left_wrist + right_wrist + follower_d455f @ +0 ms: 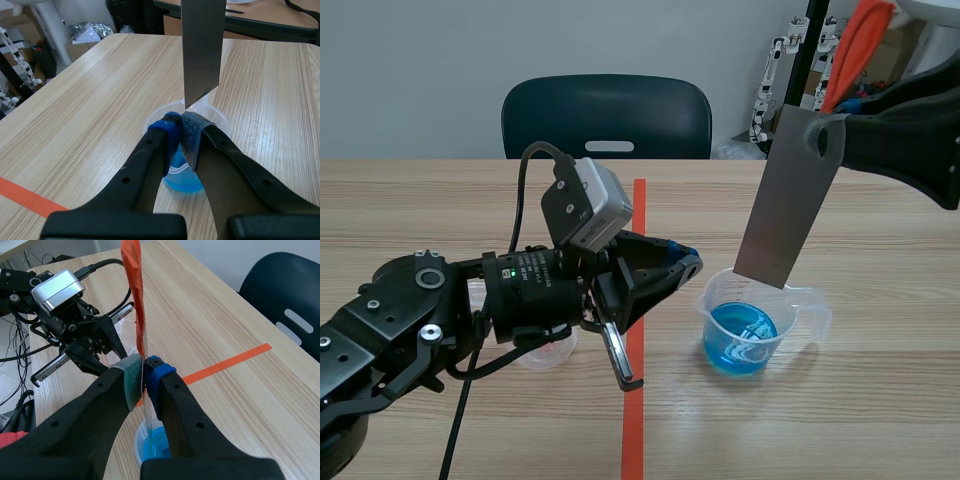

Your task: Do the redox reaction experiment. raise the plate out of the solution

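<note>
Plate (790, 195) hangs tilted, lower edge at beaker (802, 310) rim.

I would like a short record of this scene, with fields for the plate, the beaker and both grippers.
plate: grey metal, hanging tilted, lower edge about level with the beaker rim, above the liquid
beaker: clear, upright, holds blue solution
right gripper: shut on the plate's upper end
left gripper: shut on nothing, pointing toward the beaker
small clear cup: partly hidden beside the left gripper
</note>
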